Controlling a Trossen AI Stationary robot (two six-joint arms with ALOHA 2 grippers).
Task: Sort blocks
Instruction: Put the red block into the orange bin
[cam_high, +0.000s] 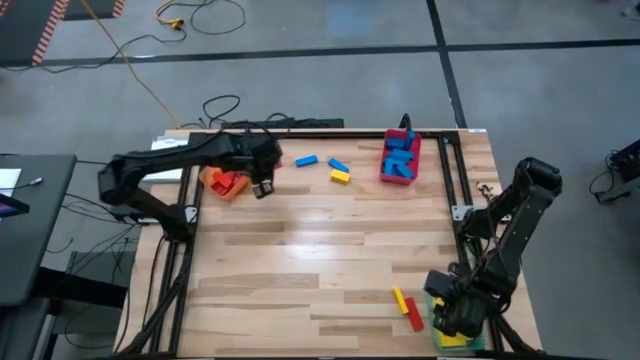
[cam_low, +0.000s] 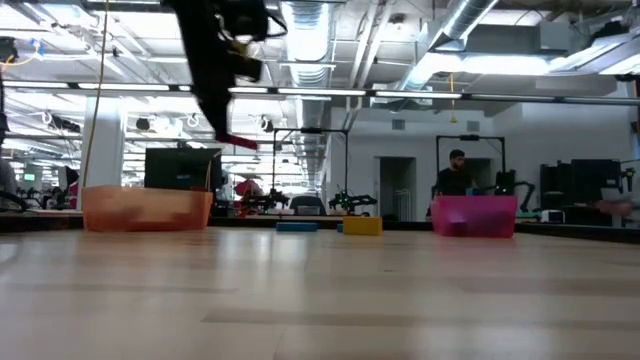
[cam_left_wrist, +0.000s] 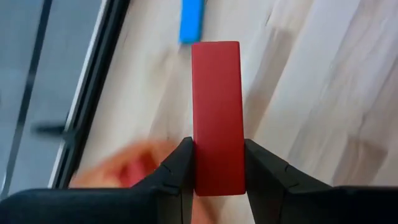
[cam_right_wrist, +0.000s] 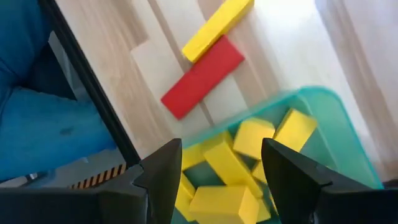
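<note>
My left gripper (cam_high: 263, 187) hangs over the table's far left part, just right of the orange bin (cam_high: 225, 182), shut on a red block (cam_left_wrist: 216, 106). Red blocks lie in that bin. My right gripper (cam_high: 455, 318) is open above the green bin (cam_right_wrist: 323, 106) at the near right corner, which holds several yellow blocks (cam_right_wrist: 227, 165). A yellow block (cam_high: 400, 299) and a red block (cam_high: 412, 316) lie flat on the table beside the green bin. Two blue blocks (cam_high: 306, 160), (cam_high: 338, 165) and a yellow block (cam_high: 341, 177) lie flat near the far edge. My left gripper pinches the red block between its two fingers (cam_left_wrist: 180, 165) at one end (cam_left_wrist: 217, 177), one finger on each long side. The block reaches out lengthwise past the fingertips. It is lifted clear of the table and shows well above the tabletop in the low view (cam_low: 240, 142).
A red bin (cam_high: 400, 158) at the far right holds several blue blocks. Black frame rails run along the table's left, far and right edges (cam_high: 450, 180). The wide middle of the wooden table (cam_high: 320, 250) is bare. A person stands far off in the room (cam_low: 456, 170).
</note>
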